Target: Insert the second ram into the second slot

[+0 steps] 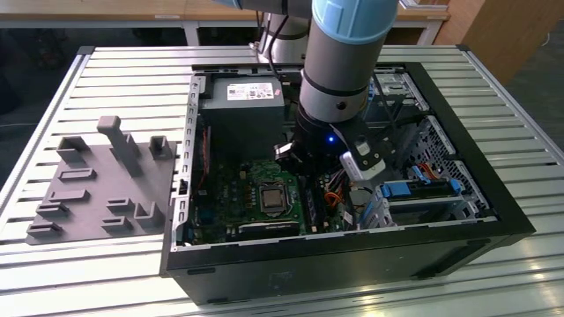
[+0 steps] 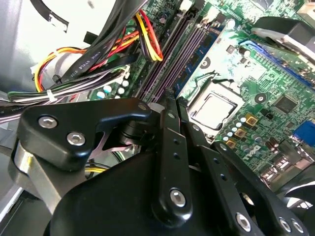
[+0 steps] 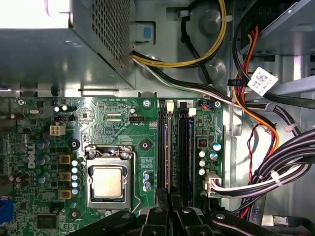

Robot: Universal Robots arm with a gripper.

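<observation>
Pincer [image 3: 169, 199] over motherboard [image 3: 123, 128], matte black linkage

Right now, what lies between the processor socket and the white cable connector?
Four long memory slots, between processor socket and white connector, in the first wrist view.

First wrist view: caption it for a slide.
Pincer poised over the motherboard's memory slots, beside the processor socket.

- We see a lab or workshop: an opened computer case [image 1: 352, 257] on a slatted aluminium table [image 1: 115, 72].
- We see a grey fixture plate [image 1: 97, 185] beside it.
</observation>
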